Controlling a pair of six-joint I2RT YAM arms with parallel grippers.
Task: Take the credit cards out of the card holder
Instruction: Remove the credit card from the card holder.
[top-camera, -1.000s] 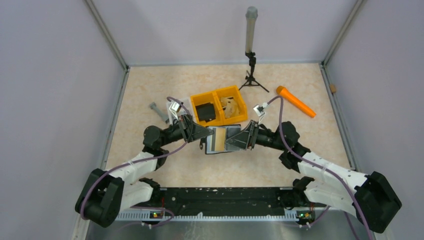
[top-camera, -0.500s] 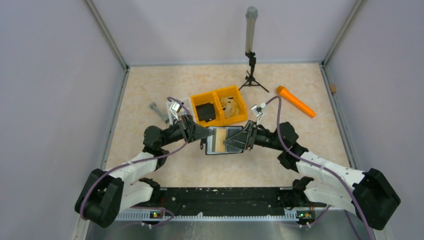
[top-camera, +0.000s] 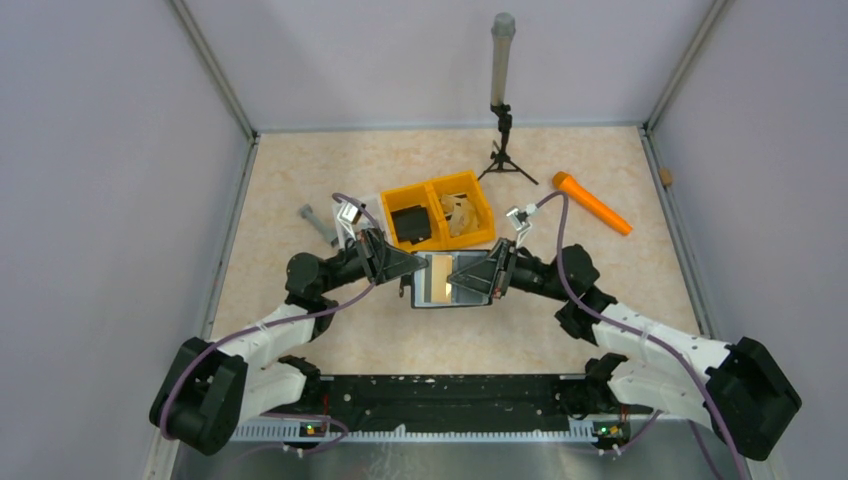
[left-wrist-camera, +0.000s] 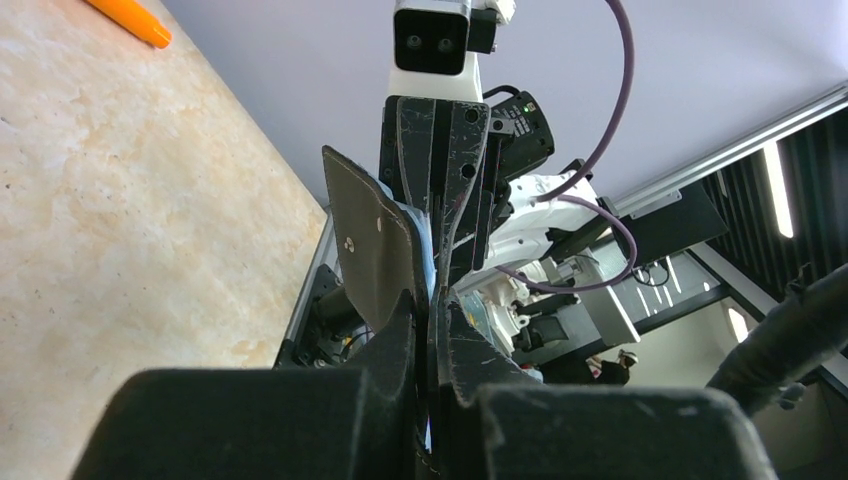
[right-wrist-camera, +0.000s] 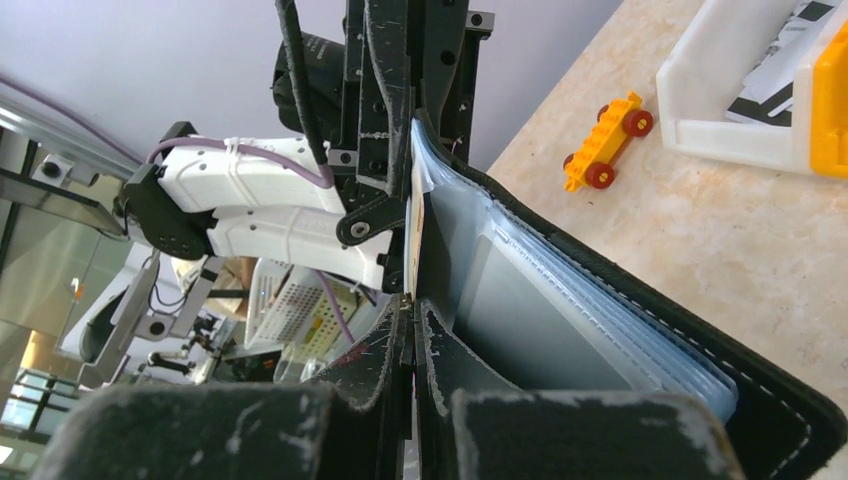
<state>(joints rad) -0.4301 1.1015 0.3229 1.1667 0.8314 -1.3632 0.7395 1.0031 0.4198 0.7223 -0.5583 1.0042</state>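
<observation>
Top external view, read left to right. A small grey tool (top-camera: 318, 224) is seen lying on the beige worktop (top-camera: 300, 170), beside the left arm. The left claw (top-camera: 408, 268) is closed on the left edge of the card holder (top-camera: 445, 281); in the left wrist view its fingertips are pinched tight on the thin black cover, with the strap flap standing just above them. The card holder is held open between the two claws at mid-worktop, just in front of the yellow bin (top-camera: 437, 188), lining turned upward. A black blocky item (top-camera: 411, 222) is noted in the bin's left compartment, a pale crumpled thing (top-camera: 465, 214) in the right.

The right claw (top-camera: 480, 277) is shut at the holder's right side. In the right wrist view its fingers are pressed together on a thin pale edge at the open mouth; card or lining cannot be told. One of the credit cards (right-wrist-camera: 530, 325), silvery-grey, is seen tucked in the pale blue sleeves.

Farther right, a tripod stand (top-camera: 503, 140) is upright near the back wall, and an orange tool (top-camera: 592, 203) lies flat.
</observation>
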